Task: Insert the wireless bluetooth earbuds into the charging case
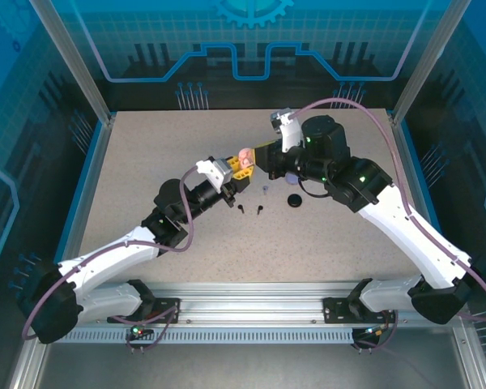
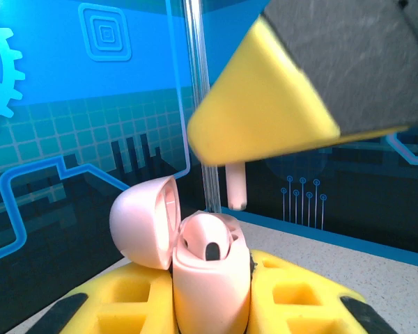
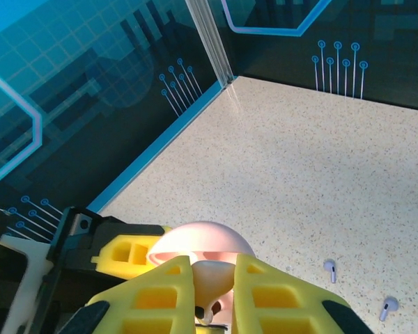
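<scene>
1. Pale pink earbud: held off the table, stem pointing down, just above and behind the open charging case in the left wrist view; not yet seated in the case
2. Charging case: pale pink, rounded, held upright in the air over the middle of the table; one earbud already sits in its open top
3. Lid: hinged back to the left of the case body, standing open, its hollow side facing the body
4. Right gripper: yellow fingers drawn close together, pinching the pale pink earbud at its head; the tips sit directly over the case, almost touching the left gripper in the top view
5. Left gripper: yellow fingers clamped on the lower body of the charging case, one on each side
6. Lavender earbuds: two, lying loose on the table near each other, just on the near side of the two grippers
7. Black earbuds: two, lying side by side on the table, nearer the arm bases than the lavender pair
8. Black round case: resting on the table to the right of the loose earbuds, apart from them
9. Table: speckled beige surface, framed by blue patterned walls
</scene>
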